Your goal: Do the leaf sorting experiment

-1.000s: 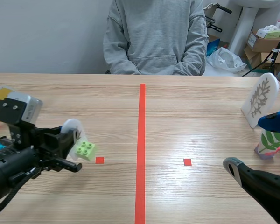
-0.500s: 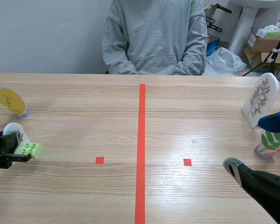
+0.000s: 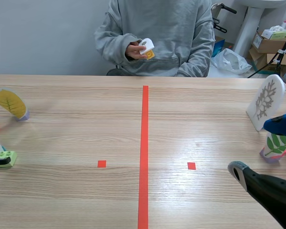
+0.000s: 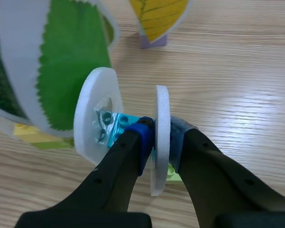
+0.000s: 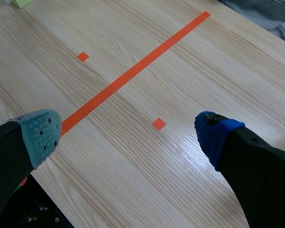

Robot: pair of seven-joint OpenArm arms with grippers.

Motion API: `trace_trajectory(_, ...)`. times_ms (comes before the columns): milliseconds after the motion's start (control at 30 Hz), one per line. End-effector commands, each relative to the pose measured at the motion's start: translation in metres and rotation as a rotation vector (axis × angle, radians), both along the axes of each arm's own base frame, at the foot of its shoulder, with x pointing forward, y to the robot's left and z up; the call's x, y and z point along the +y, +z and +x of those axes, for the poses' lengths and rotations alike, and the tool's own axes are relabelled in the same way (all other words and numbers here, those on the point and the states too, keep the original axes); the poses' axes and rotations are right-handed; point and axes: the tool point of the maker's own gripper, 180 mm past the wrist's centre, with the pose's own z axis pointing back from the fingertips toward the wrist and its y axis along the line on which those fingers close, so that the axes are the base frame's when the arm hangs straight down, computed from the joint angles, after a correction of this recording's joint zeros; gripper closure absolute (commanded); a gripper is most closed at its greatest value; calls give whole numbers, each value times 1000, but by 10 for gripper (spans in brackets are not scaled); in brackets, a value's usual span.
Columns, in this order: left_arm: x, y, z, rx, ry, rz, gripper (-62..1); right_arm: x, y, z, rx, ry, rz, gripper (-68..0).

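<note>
My left gripper [image 4: 157, 138] is shut on a white leaf card [image 4: 161, 114] that stands on a lime green brick [image 3: 6, 157], at the table's far left edge. Just beside it stands another white card on a teal brick [image 4: 113, 127]. A large green leaf card [image 4: 61, 71] and a yellow leaf card [image 4: 157, 16] stand close by; the yellow leaf card [image 3: 9, 104] also shows in the scene view. Across the table a person's hand holds a white card on a yellow brick [image 3: 147, 48]. My right gripper [image 5: 128, 128] hangs open over bare table near a small red square [image 5: 158, 124].
At the right edge stand a white card with a branched leaf print [image 3: 267, 101] and a green fern-like leaf card [image 3: 275, 144]. An orange-red tape line [image 3: 144, 152] runs down the table's middle, with small red squares [image 3: 101, 163] either side.
My left arm has drawn back to the far left with the lime-brick card in its grip. The person has raised a hand holding a card on a yellow brick.
</note>
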Motion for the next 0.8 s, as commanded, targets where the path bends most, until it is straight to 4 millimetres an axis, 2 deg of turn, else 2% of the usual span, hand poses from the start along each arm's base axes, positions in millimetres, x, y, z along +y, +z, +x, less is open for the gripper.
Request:
trace_trajectory(0,14,19,6,-54,16,35,-59,-1,4,1,-16,9,3,-573)
trace_trajectory(200,27,12,0,-35,38,56,-59,-1,4,1,-16,9,3,-573)
trace_trajectory(400,28,9,-2,-24,39,58,-70,-1,4,1,-16,9,3,-573)
trace_trajectory(467,28,9,-2,-23,39,58,-114,-1,4,1,-16,9,3,-573)
trace_trajectory(767,28,5,-7,-10,38,58,-413,-1,4,1,-16,9,3,-573)
